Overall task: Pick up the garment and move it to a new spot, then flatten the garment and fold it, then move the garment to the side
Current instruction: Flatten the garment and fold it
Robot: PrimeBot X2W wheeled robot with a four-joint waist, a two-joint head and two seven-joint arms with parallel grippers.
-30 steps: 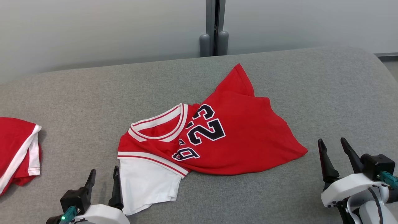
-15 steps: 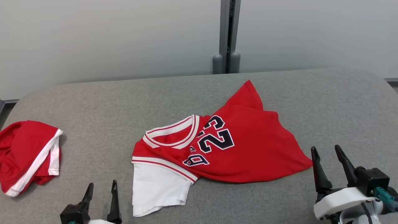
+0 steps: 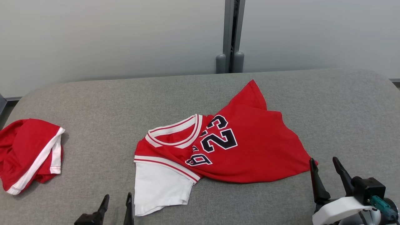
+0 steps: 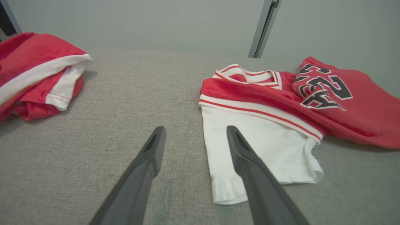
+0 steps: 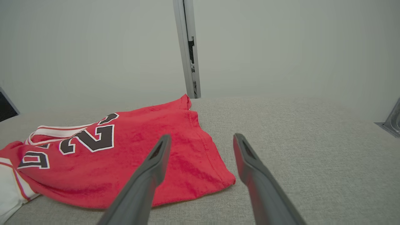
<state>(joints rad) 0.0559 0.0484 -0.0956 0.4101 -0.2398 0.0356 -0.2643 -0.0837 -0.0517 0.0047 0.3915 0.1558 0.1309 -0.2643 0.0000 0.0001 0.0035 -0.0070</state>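
Jersey (image 3: 250, 147): crumpled, centre of table (image 3: 343, 103).
Left gripper (image 3: 117, 200): 7 o'clock, spread, empty.
Right gripper (image 3: 323, 162): 4 o'clock, spread, empty.

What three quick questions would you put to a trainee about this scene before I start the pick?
1. True or false: the right gripper is shut on the red jersey.
2. Which part of the jersey lies nearest the left gripper? A. collar B. white sleeve C. far hem
3. Fill in: the printed number on the jersey reads ___.

Key: 1. False, its jaws stand open beside the jersey's corner, holding nothing. 2. B. 3. 23.
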